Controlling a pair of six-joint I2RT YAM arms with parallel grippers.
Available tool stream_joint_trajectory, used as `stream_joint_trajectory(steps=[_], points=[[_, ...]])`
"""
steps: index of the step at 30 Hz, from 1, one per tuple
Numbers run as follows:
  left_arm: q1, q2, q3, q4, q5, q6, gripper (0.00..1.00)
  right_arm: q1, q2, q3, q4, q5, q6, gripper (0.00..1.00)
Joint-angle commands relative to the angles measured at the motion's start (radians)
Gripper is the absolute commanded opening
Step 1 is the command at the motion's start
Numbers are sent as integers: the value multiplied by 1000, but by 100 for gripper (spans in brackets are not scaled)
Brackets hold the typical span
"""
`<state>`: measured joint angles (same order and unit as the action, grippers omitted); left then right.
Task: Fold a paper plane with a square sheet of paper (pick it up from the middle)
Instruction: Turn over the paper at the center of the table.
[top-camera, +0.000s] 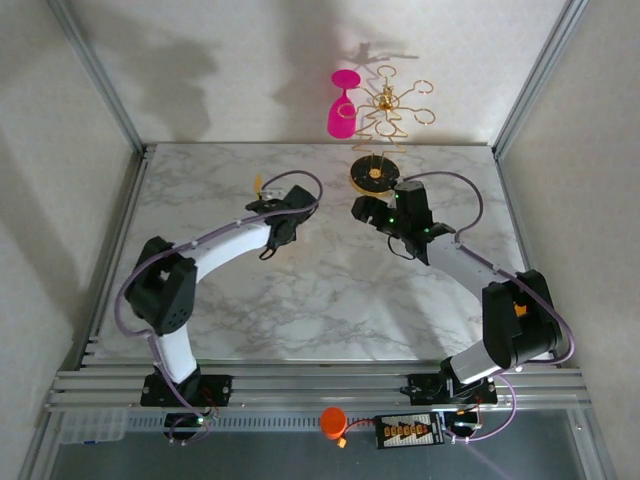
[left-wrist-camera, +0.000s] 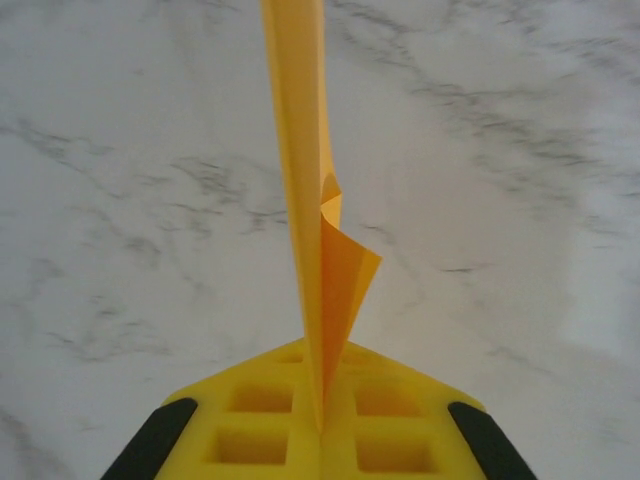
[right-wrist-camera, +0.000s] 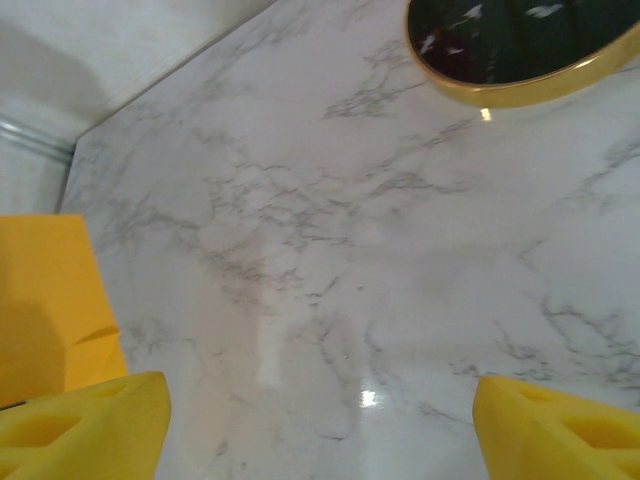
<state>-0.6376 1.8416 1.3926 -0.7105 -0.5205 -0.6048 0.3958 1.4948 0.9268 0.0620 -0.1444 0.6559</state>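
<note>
Where the paper sits: the paper (left-wrist-camera: 300, 150) is pinched edge-on between the yellow fingers (left-wrist-camera: 260, 430) of the left gripper (left-wrist-camera: 322, 425), above the marble table (left-wrist-camera: 120, 200).
Long axis: in line with the fingers, running straight out from them and off the top of the left wrist view.
Pointing: away from the left gripper, narrow edge toward the camera.
Loose flap: one layer curls off to the right partway along.
Left jaws: together, clamped on the paper.
Right gripper (right-wrist-camera: 320, 420): jaws wide apart over the marble, near the gold stand base (right-wrist-camera: 520, 70).
</note>
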Motion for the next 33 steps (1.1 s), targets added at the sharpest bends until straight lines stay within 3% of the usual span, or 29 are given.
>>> stream_joint_trajectory(steps=[1,4,7,11,16,20,24,33], points=[[-44,89,76,-184,-207,15,4,-16,-44,-33,-22,100,37,80],[-82,175,121,-198,-199,6,7,-25,-59,-50,-31,133,64,79],[-110,244,146,-166,-108,8,12,-33,-70,-64,-38,151,86,79],[-123,270,152,-91,46,5,20,-47,-71,-75,-49,151,110,77],[-104,175,98,75,305,6,36,-53,-39,-71,-37,109,98,74],[-42,52,4,202,489,-31,48,-52,16,-51,4,28,59,68],[59,-93,-143,335,605,-101,58,-23,91,-16,36,-81,39,58],[285,-337,-439,494,648,-239,72,223,329,175,18,-170,9,45]])
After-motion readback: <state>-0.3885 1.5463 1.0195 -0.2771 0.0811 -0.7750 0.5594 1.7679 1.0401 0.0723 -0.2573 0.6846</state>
